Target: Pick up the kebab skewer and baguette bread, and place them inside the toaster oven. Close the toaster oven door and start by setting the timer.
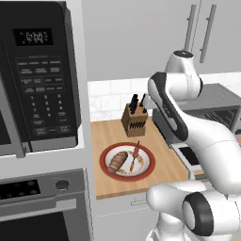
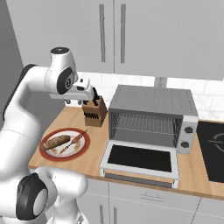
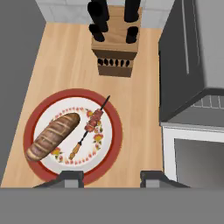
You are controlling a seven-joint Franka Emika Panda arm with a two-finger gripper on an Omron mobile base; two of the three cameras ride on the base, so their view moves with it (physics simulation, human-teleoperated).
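Wood-topped counter (image 2: 89, 162) against white tile backsplash (image 2: 140, 81). Grey upper cabinets (image 2: 131, 35) with bar handles. Black microwave (image 1: 37, 75) above built-in steel oven (image 1: 42, 207). Knife block (image 1: 134, 120) at back. Black cooktop (image 2: 212, 148) far right.

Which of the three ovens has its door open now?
The toaster oven, the grey box on the counter: its door lies folded down flat. The black microwave and built-in oven are closed.

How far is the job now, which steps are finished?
Done: nothing moved yet; the toaster oven door hangs open. The kebab skewer and baguette bread lie on the red-rimmed plate. In hand: the gripper hovers above it, holding nothing. Left: load both into the toaster oven, close, set timer.
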